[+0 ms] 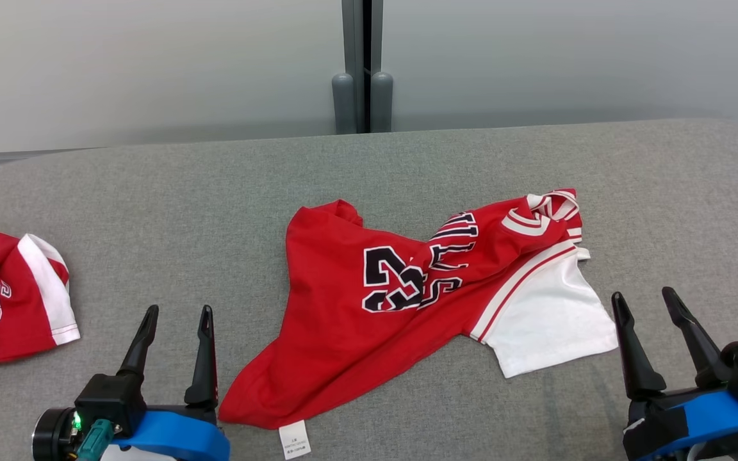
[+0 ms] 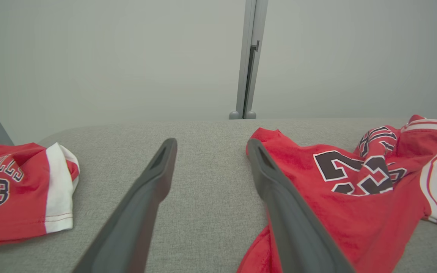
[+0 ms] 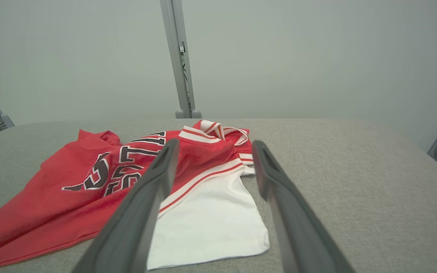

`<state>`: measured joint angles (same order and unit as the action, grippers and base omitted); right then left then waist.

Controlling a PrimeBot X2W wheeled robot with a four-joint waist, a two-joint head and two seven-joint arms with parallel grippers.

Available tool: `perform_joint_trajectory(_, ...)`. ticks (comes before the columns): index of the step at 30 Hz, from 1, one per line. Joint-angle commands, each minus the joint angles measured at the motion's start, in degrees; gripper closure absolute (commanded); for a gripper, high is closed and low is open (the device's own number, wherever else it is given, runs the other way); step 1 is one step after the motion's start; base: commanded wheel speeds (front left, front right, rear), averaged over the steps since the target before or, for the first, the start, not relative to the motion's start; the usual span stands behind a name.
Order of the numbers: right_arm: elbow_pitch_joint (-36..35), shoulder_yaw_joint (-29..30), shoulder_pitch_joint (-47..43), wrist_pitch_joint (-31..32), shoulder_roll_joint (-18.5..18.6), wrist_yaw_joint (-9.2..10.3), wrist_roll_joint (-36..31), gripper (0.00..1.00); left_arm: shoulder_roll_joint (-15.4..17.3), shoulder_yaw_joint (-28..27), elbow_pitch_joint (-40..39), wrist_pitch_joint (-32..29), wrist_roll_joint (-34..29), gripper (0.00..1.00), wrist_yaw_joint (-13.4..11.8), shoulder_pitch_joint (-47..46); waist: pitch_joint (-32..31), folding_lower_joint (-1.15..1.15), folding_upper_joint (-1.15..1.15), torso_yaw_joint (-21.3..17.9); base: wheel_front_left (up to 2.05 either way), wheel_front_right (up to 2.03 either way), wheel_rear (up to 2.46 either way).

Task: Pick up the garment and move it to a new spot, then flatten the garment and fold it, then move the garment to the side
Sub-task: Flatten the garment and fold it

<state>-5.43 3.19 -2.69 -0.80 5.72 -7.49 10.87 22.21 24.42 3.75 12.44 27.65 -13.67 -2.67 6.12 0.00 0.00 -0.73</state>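
A red garment [image 1: 356, 314] with black numbers and a white sleeve lies crumpled in the middle of the grey table [image 1: 215, 192]. The left wrist view has the garment [image 2: 347, 197] at its right, and in the right wrist view the garment [image 3: 101, 182] spreads to the left, white sleeve nearest. My left gripper [image 1: 177, 314] stands open near the front edge, just left of the garment's lower hem. Open as well, my right gripper [image 1: 647, 301] sits at the lower right, just right of the white sleeve. Neither holds anything.
A second red jersey [image 1: 4, 294] with a white stripe lies at the table's left edge, also seen as the jersey [image 2: 17, 189] in the left wrist view. A grey wall with a post [image 1: 362, 70] stands behind the table. Bare cloth stretches to the back and right.
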Motion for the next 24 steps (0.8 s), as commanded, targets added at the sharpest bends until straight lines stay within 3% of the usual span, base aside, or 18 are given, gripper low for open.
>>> perform_joint_trajectory(1,-0.61,0.13,-0.83,0.12,-0.16,0.00,-0.30,0.00,0.28,-0.02,-0.09,-0.16,0.09,0.00,-0.27,0.19,0.00,0.00,0.00,-0.02,0.00,0.00,0.00)
perform_joint_trajectory(8,-1.31,-0.17,-1.16,1.15,-0.39,0.00,-0.18,0.00,0.09,1.95,1.96,-3.26,1.51,0.00,1.46,0.78,0.75,0.00,0.00,0.23,0.00,0.00,0.00)
perform_joint_trajectory(15,0.63,-0.39,-1.10,0.65,-0.30,0.00,0.82,0.00,-1.12,5.50,8.10,-12.99,6.07,0.00,3.78,3.68,2.02,0.00,0.00,0.34,0.00,0.00,0.00)
perform_joint_trajectory(24,3.88,0.68,0.14,0.26,0.36,0.00,1.23,0.00,-1.13,6.32,12.19,-14.38,6.68,0.00,5.78,0.24,3.79,0.00,0.00,0.35,0.00,0.00,0.00)
